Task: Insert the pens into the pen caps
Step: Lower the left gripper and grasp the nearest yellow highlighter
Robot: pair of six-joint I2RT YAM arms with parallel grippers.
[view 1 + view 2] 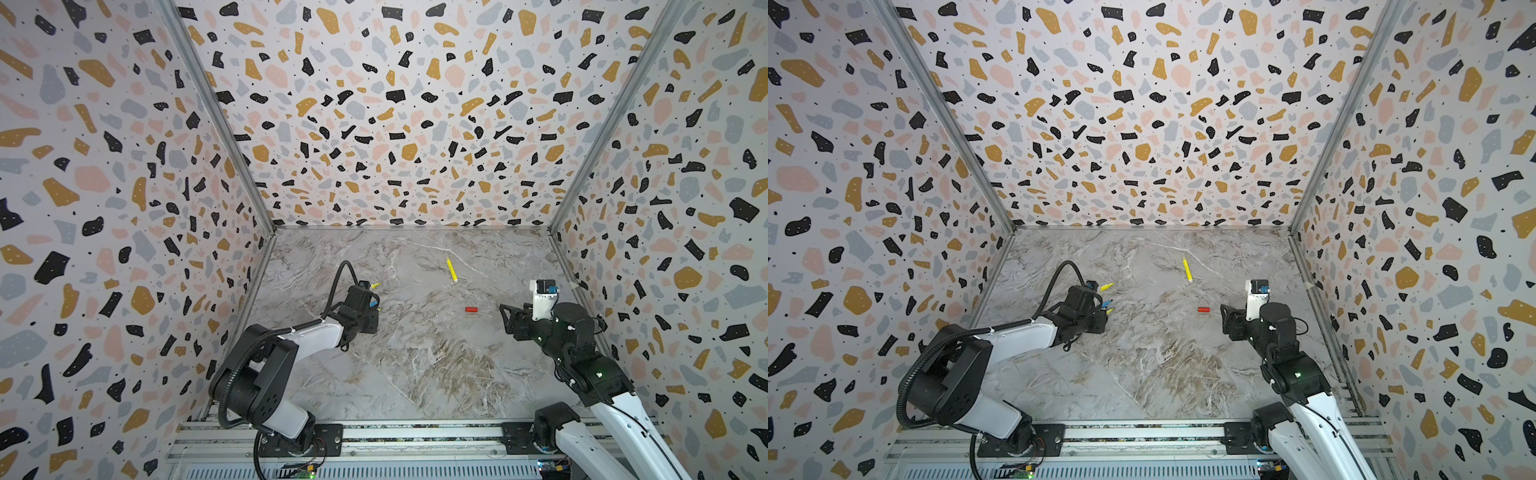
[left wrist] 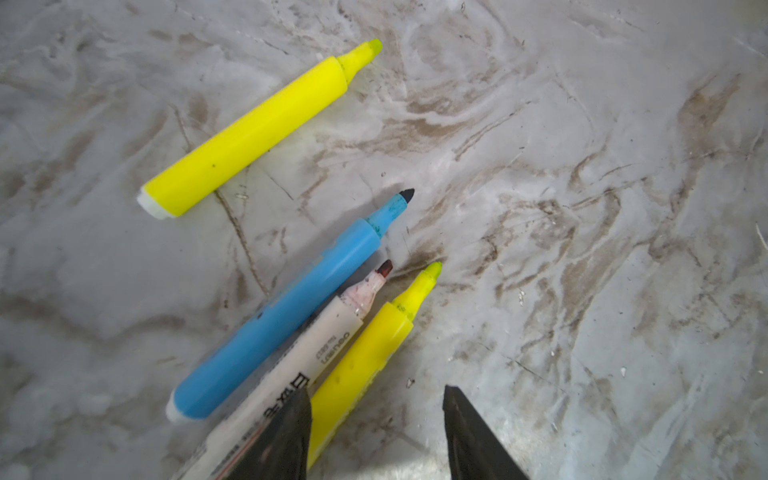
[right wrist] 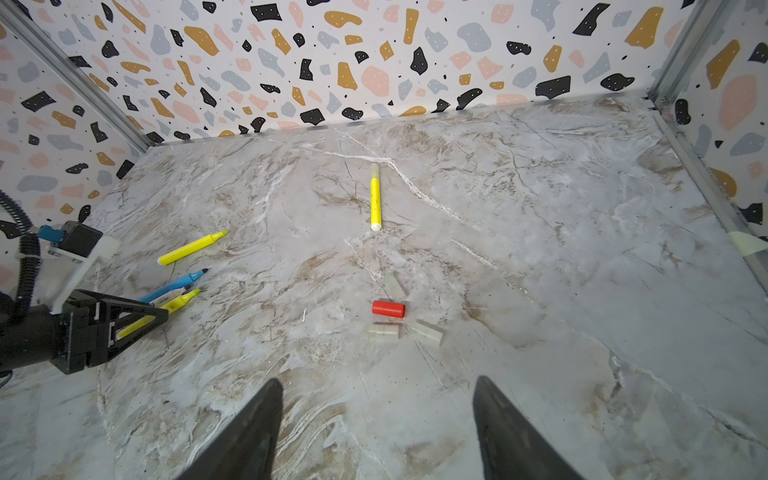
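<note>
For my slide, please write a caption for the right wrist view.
Open right hand faces a red cap, three pale caps and a lone yellow pen.

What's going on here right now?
The left pincer is open around a yellow pen lying beside a white pen and a blue pen, all uncapped; nothing is gripped. The right pincer is open and empty, pointing at a red cap and pale caps on the table.

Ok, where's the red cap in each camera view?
In both top views: the red cap lies just right of centre.
Left wrist: not in it.
Right wrist: the cap sits mid-picture among three pale caps.
Shared landmark: the lone yellow pen, lying farther back than the cap; absent from the left wrist view too.
</note>
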